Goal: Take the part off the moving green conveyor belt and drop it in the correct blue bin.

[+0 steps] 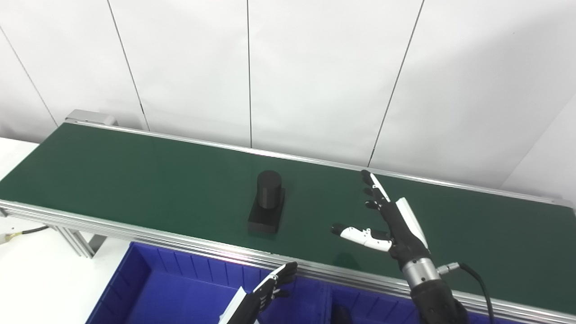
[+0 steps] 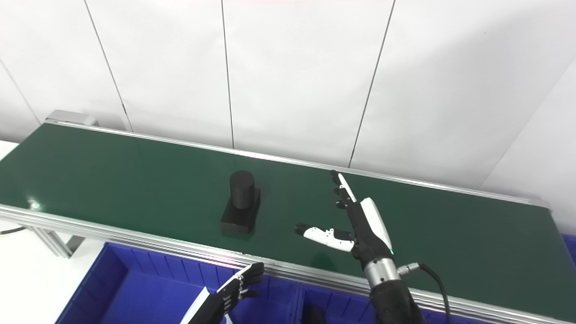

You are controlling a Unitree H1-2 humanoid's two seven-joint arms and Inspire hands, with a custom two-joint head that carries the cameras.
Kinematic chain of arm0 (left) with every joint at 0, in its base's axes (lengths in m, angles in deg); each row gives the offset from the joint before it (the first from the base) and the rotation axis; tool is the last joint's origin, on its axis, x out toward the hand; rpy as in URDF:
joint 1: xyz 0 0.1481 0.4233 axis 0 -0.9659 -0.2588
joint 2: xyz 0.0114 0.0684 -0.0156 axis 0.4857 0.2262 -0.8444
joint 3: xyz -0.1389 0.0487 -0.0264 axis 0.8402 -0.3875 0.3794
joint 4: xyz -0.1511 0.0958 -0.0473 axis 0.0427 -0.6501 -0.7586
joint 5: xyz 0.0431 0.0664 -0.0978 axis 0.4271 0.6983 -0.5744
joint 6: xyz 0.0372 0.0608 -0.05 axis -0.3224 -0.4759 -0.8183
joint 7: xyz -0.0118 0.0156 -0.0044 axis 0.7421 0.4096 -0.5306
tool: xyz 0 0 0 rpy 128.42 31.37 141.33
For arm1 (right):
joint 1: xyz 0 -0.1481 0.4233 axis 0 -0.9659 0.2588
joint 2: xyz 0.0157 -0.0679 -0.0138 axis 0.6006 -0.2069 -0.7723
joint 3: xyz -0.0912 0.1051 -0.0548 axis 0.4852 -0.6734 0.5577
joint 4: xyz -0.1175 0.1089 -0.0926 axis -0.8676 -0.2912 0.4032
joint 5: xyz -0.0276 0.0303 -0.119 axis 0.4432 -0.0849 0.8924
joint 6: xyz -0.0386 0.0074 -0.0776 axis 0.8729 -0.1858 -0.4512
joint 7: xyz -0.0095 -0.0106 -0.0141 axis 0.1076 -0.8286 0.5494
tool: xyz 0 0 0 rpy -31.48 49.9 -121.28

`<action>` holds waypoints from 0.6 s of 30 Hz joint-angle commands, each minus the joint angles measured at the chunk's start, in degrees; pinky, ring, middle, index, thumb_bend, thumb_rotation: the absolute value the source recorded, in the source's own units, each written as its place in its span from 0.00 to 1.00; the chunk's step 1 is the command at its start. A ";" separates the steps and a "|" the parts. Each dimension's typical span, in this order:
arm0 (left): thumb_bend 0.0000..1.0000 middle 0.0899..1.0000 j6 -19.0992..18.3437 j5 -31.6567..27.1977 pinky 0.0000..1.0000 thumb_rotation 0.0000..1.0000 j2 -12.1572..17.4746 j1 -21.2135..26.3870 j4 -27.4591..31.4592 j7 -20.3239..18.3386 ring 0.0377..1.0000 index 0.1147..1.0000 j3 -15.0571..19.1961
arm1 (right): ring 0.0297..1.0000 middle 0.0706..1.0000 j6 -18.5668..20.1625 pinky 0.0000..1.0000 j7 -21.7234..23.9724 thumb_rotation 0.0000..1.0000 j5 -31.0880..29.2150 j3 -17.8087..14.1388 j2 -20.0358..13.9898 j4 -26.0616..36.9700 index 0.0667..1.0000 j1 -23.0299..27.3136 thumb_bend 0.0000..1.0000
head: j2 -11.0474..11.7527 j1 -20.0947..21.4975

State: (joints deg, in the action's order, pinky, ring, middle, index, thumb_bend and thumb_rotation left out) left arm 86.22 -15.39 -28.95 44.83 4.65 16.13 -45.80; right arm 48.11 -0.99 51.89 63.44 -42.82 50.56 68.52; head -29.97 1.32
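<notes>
No readable text, label, brand, number or sign shows in either view

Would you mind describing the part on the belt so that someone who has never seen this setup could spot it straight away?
Find the long green conveyor belt running in front of the white wall. Near its middle, left of the open right hand held over the belt, sits the black part. It is a short upright cylinder on a flat rectangular base, and the only loose object on the belt.
</notes>
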 commanded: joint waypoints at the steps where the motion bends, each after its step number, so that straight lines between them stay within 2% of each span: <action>1: 0.87 0.93 2.42 -0.91 0.84 0.66 0.69 -0.17 2.30 -0.75 0.91 0.90 -0.43 | 0.89 0.98 1.05 0.75 -0.64 0.51 0.54 0.24 1.04 0.34 0.99 2.84 0.84 | -0.11 0.49; 4: 0.87 0.93 2.52 -1.70 0.84 0.66 1.14 -0.26 2.39 -1.47 0.91 0.91 -0.50 | 0.90 0.98 1.56 0.74 -0.82 0.51 0.35 0.44 1.79 -1.38 1.00 3.97 0.85 | -1.08 1.40; 9: 0.85 0.94 2.69 -2.70 0.86 0.67 1.68 -0.25 2.54 -2.24 0.91 0.91 -0.59 | 0.90 0.95 0.94 0.76 -2.07 0.50 1.02 0.99 3.25 -5.59 0.99 6.46 0.87 | -1.39 2.45; 13: 0.83 0.94 2.57 -2.98 0.86 0.68 1.76 -0.04 2.44 -2.87 0.91 0.91 -0.75 | 0.88 0.94 0.31 0.74 -3.26 0.49 2.04 1.60 3.88 -9.34 0.99 8.76 0.88 | -1.96 3.13; 18: 0.82 0.94 4.04 -3.34 0.87 0.69 1.77 0.51 0.96 -3.51 0.92 0.91 -0.91 | 0.88 0.95 -0.33 0.73 -3.87 0.49 1.05 1.47 4.40 -13.53 0.99 10.92 0.90 | -1.41 3.64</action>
State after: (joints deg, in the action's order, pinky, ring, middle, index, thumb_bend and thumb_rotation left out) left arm 87.82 -18.11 -27.44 44.83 4.27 12.90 -46.47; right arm 48.85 -3.75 53.49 65.21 -39.18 36.03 77.01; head -31.29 5.01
